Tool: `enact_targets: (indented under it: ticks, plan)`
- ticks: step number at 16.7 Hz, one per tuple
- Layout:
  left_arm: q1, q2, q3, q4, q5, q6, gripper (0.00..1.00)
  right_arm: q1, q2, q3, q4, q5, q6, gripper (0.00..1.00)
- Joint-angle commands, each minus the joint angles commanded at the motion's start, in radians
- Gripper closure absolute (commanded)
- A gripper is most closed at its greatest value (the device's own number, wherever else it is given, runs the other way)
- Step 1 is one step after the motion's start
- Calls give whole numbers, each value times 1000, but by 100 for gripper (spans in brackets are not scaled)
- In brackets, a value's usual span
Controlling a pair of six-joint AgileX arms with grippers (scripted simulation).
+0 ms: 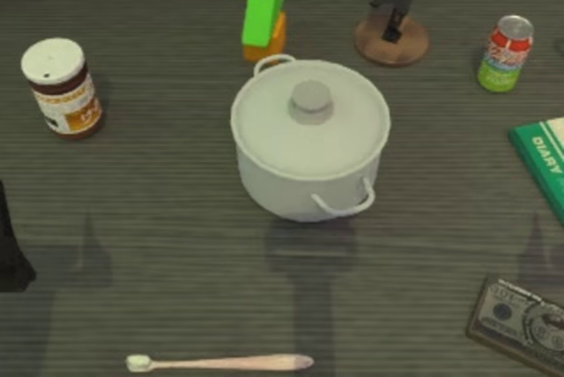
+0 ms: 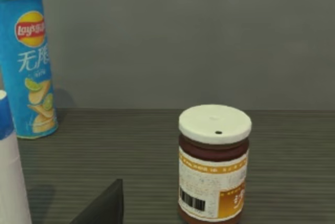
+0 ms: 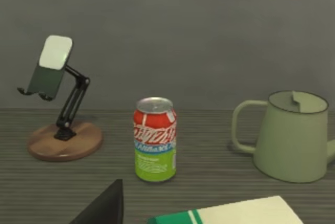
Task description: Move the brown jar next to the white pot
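The brown jar [image 1: 62,88], with a white lid and a white-and-orange label, stands upright at the table's far left. It also shows in the left wrist view, where the jar [image 2: 213,164] is close ahead. The white pot [image 1: 309,136], lidded with a grey knob, sits mid-table, well apart from the jar. My left arm [image 1: 11,254] shows as a dark shape at the left edge, nearer the front than the jar. Only one of its fingers [image 2: 104,208] shows, off to the side, holding nothing. My right arm is outside the top view. One of its fingers [image 3: 104,205] shows, also empty.
A green-and-orange block [image 1: 263,25] and a phone stand [image 1: 392,33] stand behind the pot. A soda can [image 1: 505,53], green book [image 1: 542,161] and banknotes [image 1: 524,320] lie right. A toothbrush [image 1: 220,363] lies in front. A chips tube [image 2: 29,62] and kettle [image 3: 293,137] show in the wrist views.
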Motion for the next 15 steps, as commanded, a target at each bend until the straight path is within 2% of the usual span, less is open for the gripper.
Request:
enact_targets:
  ticks: [4, 7, 11, 15]
  plan:
    - [2, 21, 22, -13, -2, 6, 0, 0, 0, 0, 0, 0, 0, 0]
    - [5, 117, 123, -74, -6, 36, 0, 0, 0, 0, 0, 0, 0, 0]
    - [4, 349, 359, -223, -7, 105, 0, 0, 0, 0, 0, 0, 0, 0]
    - [-2, 674, 685, -434, -4, 201, 0, 0, 0, 0, 0, 0, 0, 0]
